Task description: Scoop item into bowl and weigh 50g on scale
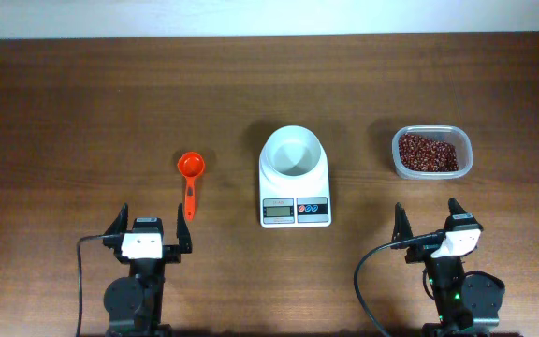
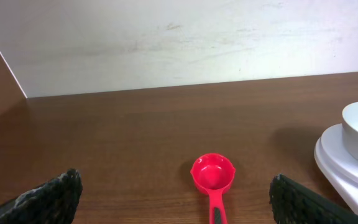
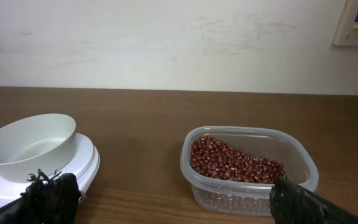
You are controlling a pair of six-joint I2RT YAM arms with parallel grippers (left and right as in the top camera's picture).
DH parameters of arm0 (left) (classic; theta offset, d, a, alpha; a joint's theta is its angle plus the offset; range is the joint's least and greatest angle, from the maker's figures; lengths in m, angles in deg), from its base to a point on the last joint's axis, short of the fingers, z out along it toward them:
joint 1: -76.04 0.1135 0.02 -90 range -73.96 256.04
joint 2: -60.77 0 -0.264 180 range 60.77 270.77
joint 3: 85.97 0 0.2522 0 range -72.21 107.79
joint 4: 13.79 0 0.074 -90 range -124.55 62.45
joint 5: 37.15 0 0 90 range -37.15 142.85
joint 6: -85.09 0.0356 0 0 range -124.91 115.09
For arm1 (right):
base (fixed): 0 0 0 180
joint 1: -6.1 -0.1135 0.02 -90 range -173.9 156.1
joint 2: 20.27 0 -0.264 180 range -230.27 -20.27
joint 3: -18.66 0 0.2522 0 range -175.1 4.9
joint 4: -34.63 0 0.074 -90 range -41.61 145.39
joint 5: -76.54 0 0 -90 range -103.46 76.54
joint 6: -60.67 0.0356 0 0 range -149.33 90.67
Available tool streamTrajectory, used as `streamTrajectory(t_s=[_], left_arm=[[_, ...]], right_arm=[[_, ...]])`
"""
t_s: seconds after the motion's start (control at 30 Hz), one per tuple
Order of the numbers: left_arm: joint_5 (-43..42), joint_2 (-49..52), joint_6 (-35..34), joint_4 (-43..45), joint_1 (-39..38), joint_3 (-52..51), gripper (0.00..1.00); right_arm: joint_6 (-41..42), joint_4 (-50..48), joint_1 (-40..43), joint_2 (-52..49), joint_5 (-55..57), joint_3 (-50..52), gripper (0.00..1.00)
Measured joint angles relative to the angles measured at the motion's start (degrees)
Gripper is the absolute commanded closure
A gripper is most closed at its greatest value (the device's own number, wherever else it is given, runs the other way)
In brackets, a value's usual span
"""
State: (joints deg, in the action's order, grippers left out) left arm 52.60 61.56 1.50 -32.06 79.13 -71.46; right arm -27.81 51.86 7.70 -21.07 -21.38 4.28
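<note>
**A:** Start with the overhead view. Where is everything?

**B:** The scale [image 1: 295, 212] sits mid-frame on the brown table [image 1: 82, 103], with its display edge toward the bottom. The reading is too small to make out. The white bowl [image 1: 294, 154] stands on its platform.

**A:** And the beans?

**B:** The beans [image 1: 428, 153] lie right of centre in a clear tub [image 1: 469, 155], well apart from the scale. An orange-red scoop [image 1: 190, 184] lies left of the scale with its cup toward the top of the frame.

**A:** What about the claws?

**B:** The left gripper [image 1: 152, 217] is at lower left, just below the scoop's handle. Its jaws are spread wide and touch nothing. The right gripper [image 1: 427, 213] is at lower right, below the tub, and its jaws are equally far apart.

**A:** Now the left wrist view.

**B:** The dark finger pads [image 2: 51, 199] sit in the two bottom corners, far apart. The scoop lies at bottom centre, beyond the pads and clear of them. The scale's edge and the bowl show at the right margin, and a pale wall [image 2: 179, 43] fills the top.

**A:** And the right wrist?

**B:** Again the pads [image 3: 51, 199] are at the bottom corners, wide apart. The tub of beans is right of centre, and the beans are banked toward its left side. The bowl on the scale is at lower left. A small wall panel [image 3: 357, 22] shows at upper right.
</note>
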Motion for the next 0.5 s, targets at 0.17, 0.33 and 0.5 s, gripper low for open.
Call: streamTrajectory(t_s=[0.17,0.33,0.5], left_arm=[[0.0,0.0,0.0,0.0,-4.5,0.0,0.01],[0.0,0.0,0.0,0.0,-4.7,0.0,0.01],[0.0,0.0,0.0,0.0,-4.7,0.0,0.01]], right_arm=[[0.0,0.0,0.0,0.0,0.0,0.0,0.01],[0.0,0.0,0.0,0.0,0.0,0.0,0.01],[0.0,0.0,0.0,0.0,0.0,0.0,0.01]])
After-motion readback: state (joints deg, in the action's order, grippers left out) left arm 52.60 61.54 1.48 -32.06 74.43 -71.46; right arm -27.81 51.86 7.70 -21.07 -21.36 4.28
